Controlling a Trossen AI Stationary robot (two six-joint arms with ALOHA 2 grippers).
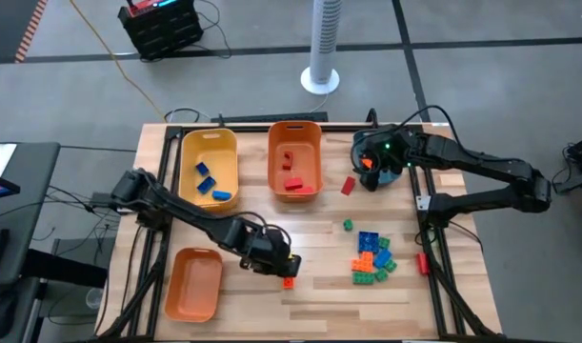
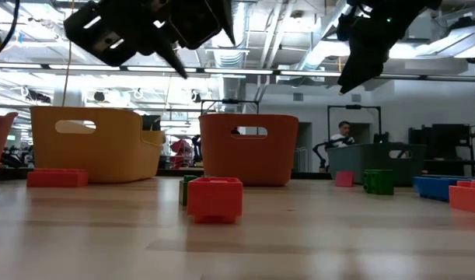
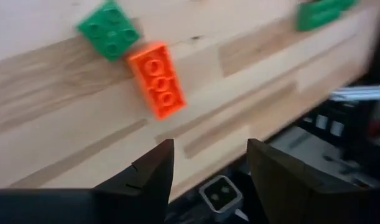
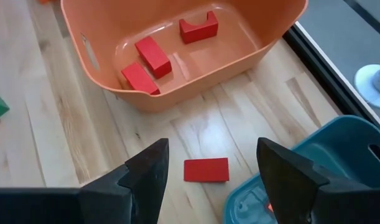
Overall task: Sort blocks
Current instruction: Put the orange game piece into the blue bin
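Note:
An orange block (image 3: 157, 79) lies flat on the wooden table beside a green block (image 3: 109, 29). My left gripper (image 3: 208, 149) hovers open just short of them, near the table's front (image 1: 281, 259). A red block (image 4: 206, 169) lies between the orange bin (image 4: 177, 56) and the teal bin (image 4: 314, 162). My right gripper (image 4: 211, 149) hangs open above it, at the far right (image 1: 369, 174). A heap of blue, green and orange blocks (image 1: 371, 257) lies toward the near right, with one green block (image 1: 348, 225) apart from it.
A yellow bin (image 1: 210, 167) holds blue blocks, and the far orange bin (image 1: 294, 157) holds red ones. A second orange bin (image 1: 193, 283) stands at the near left. A red piece (image 1: 423, 262) sits at the right rail. Bare wood lies between the bins and the heap.

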